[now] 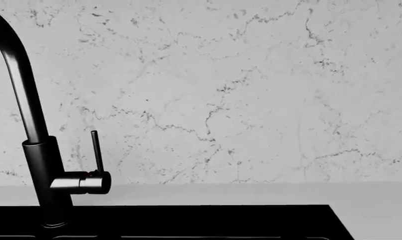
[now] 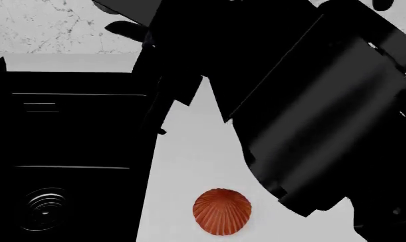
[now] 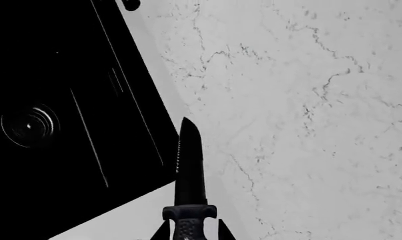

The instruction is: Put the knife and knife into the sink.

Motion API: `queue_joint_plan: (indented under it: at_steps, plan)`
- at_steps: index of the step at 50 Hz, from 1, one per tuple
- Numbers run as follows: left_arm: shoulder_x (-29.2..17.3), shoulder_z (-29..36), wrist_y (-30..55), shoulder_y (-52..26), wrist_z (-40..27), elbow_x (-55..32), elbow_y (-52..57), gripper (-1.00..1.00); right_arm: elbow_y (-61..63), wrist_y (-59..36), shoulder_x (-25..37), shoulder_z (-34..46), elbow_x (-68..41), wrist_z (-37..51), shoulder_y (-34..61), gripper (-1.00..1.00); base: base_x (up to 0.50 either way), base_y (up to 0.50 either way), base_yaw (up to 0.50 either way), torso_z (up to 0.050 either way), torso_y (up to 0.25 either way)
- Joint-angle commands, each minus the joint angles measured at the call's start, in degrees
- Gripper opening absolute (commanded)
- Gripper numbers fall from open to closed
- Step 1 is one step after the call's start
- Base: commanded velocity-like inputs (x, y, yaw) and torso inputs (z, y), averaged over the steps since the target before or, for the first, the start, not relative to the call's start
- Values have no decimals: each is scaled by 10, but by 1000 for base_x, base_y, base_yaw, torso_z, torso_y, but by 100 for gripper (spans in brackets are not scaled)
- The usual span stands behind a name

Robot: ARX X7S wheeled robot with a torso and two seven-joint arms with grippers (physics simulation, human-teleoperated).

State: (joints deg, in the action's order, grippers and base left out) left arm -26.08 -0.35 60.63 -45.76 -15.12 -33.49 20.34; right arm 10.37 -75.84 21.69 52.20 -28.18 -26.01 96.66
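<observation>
Currently: one knife (image 3: 189, 165) carried by the right gripper (image 3: 191, 231), beside the sink (image 3: 61, 125).

Item, knife: slim, all black, blade pointing up the right wrist view at lower centre, its handle clamped between the right gripper's fingers (image 3: 220, 231) at the bottom edge; held lengthwise, probably so it can be released tip-first into the basin. Its tip lies just past the sink's edge, over the pale counter and wall.
Item, sink: matte black, filling the left of the head view, one ringed drain (image 2: 45, 207) at lower left; faucet (image 1: 27, 110) at the left of the left wrist view.
Item, second knife: not visible in any view.
Item, orange shell (image 2: 222, 212): on the counter, lower centre of the head view, apart from the sink.
Item, left gripper: out of view, fingers' state unknown.
</observation>
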Motion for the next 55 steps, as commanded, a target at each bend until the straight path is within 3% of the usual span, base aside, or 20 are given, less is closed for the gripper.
queue_joint_plan:
  at_steps: [1, 16, 28, 40, 55]
  plan:
    - [0, 2, 0, -2, -1, -3, 1, 100, 39, 7, -30, 85, 27, -34, 50, -100, 0, 0, 0, 0, 0]
    - [-1, 7, -4, -9, 2, -4, -2, 100, 176, -41, -56, 136, -18, -36, 13, -100, 0, 0, 0, 0, 1]
    - [-3, 3, -4, -7, 2, -8, -2, 100, 263, -64, -102, 94, -62, -6, -59, -100, 0, 0, 0, 0, 1]
    - [-1, 4, -6, -4, 1, -12, 1, 100, 271, -36, -138, 98, -67, 17, -108, -100, 0, 0, 0, 0, 2]
    - [-2, 7, -14, 0, 1, -10, -7, 100, 206, 47, -127, 147, -21, 20, -113, -100, 0, 0, 0, 0, 1]
